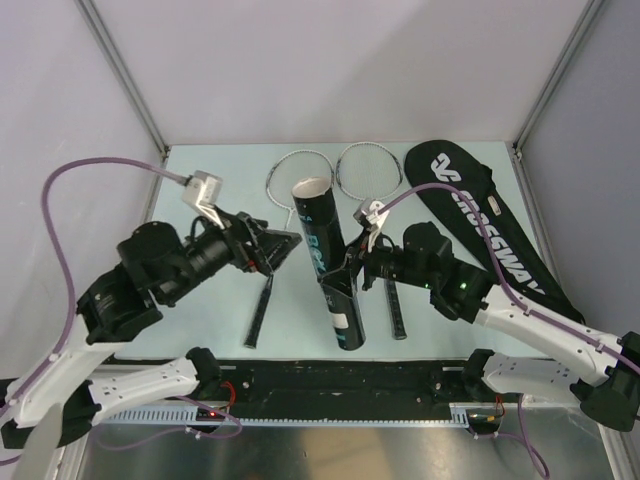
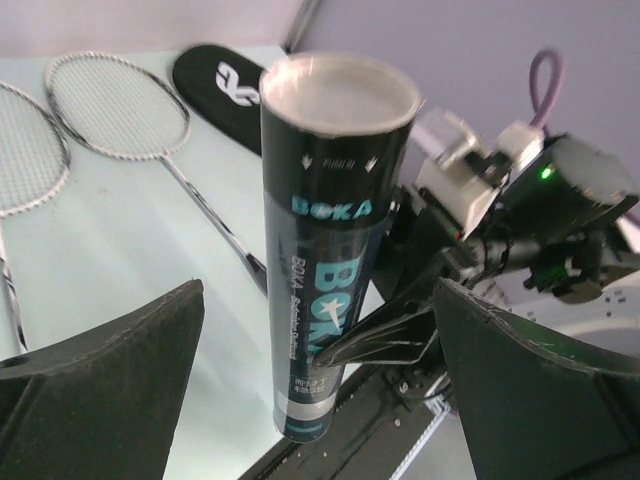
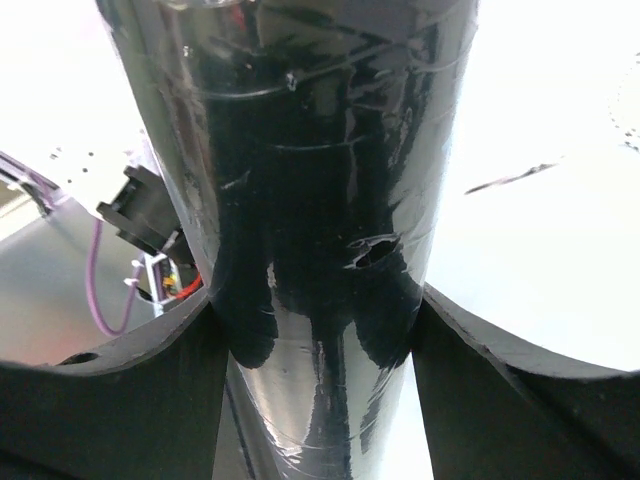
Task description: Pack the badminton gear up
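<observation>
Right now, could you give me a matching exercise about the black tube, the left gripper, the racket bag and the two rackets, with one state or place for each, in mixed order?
Things:
1. black tube
2. left gripper
3. racket bag
4. two rackets

States or places:
A. open, holding nothing
B. lies flat along the right side of the table
C. raised on end, clamped by the right gripper
D. lie flat, heads side by side near the far edge

Pairs: 1-C, 2-A, 3-B, 4-D
</observation>
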